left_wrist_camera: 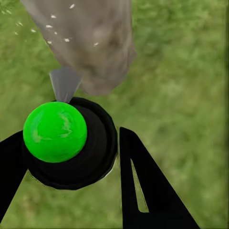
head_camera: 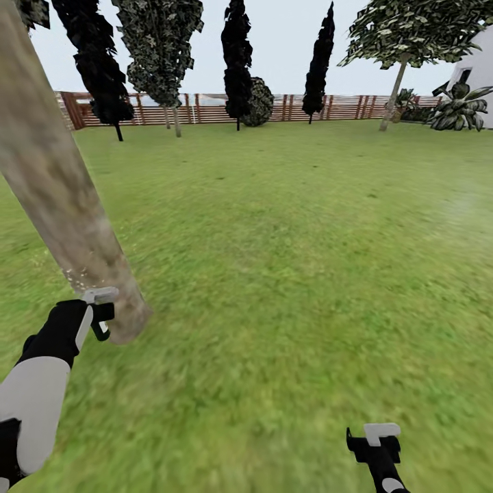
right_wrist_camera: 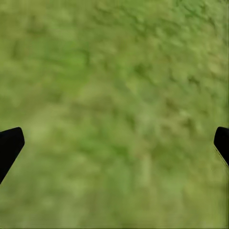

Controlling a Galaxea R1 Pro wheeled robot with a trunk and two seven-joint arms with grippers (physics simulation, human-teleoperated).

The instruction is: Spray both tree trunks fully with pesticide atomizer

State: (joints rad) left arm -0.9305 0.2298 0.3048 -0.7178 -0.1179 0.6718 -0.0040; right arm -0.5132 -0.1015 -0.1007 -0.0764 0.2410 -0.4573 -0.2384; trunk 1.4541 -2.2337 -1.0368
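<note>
A thick pale grey-tan tree trunk leans across the head view's left side and meets the grass floor at its base. My left gripper sits right beside that base, shut on the pesticide atomizer, a black round body with a bright green cap. Its grey nozzle points at the trunk, close to the bark. Tiny white pesticide specks dot the bark. My right gripper hangs low at the front right, open over bare grass.
A second pale-trunked tree with a green-and-white crown stands far off at the right, near the white house. Dark conifers and a leafy tree line the reddish slat fence. Open lawn lies between.
</note>
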